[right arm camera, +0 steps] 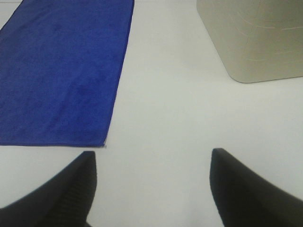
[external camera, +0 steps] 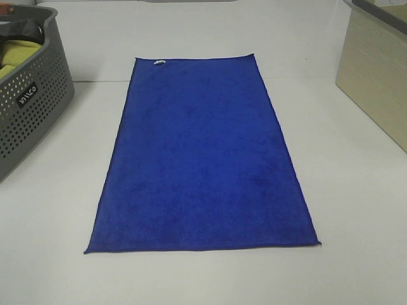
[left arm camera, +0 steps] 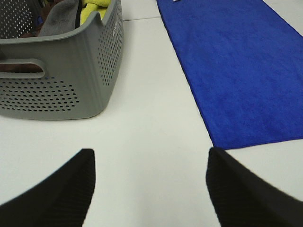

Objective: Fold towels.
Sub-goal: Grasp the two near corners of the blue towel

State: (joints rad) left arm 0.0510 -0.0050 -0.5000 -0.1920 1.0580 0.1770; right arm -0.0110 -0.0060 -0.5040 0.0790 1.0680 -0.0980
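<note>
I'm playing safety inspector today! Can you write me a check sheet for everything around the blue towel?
Surface: white table, no spills seen.
Job's things: blue towel lying flat, unfolded, with a white tag at a far corner.
Clutter: grey basket on the left, with a yellow-green cloth inside; beige bin on the right.
Jaws: left jaws open, empty; right jaws open, empty.
Cables: nothing seen.
Surroundings: nothing seen beyond the table.

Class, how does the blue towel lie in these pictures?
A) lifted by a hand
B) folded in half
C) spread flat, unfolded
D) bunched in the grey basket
C: the blue towel lies spread flat on the table, all four corners showing.
</note>
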